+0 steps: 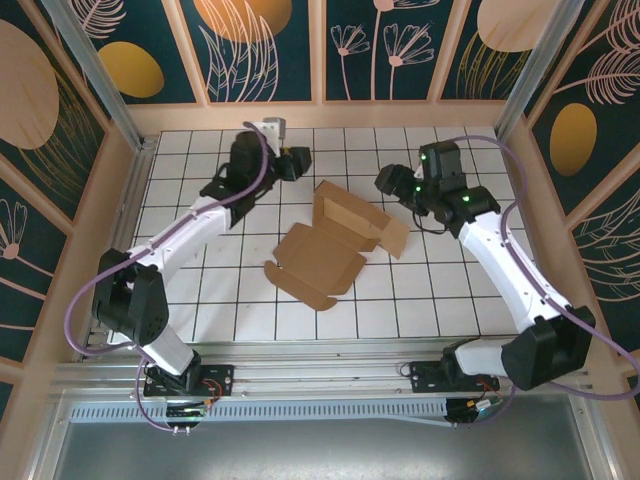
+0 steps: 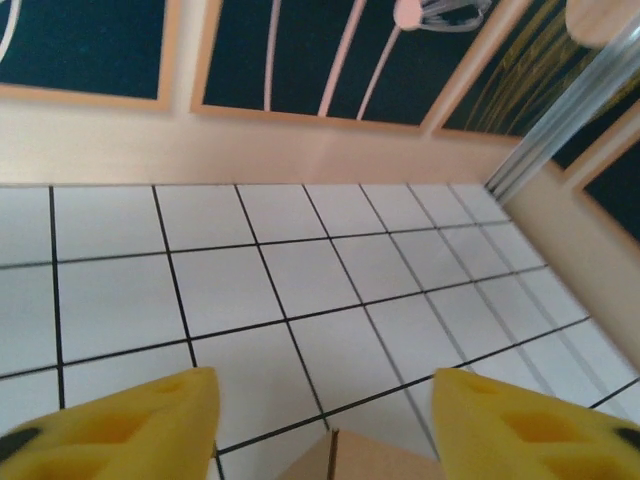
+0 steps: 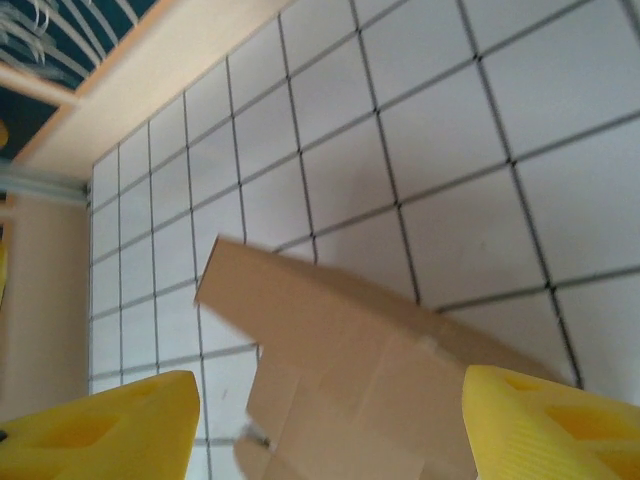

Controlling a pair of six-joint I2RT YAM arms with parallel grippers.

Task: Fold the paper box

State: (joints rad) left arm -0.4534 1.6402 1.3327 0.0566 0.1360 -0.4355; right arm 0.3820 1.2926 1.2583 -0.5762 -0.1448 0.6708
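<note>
The paper box (image 1: 328, 246) is a brown cardboard blank lying partly folded in the middle of the tiled table, with its far panels and flaps raised. My left gripper (image 1: 297, 160) hovers just beyond the box's far left corner. In the left wrist view that gripper (image 2: 325, 405) is open, and a cardboard corner (image 2: 350, 458) pokes up between the yellow fingers (image 2: 150, 430) without touching them. My right gripper (image 1: 386, 182) stands at the box's far right side. In the right wrist view it (image 3: 330, 405) is open above a raised flap (image 3: 340, 350), not gripping it.
The white gridded table (image 1: 450, 290) is ringed by a low wooden wall (image 1: 330, 115) with patterned panels behind. A metal post (image 2: 560, 130) stands at the far right corner. Bare tiles lie left, right and in front of the box.
</note>
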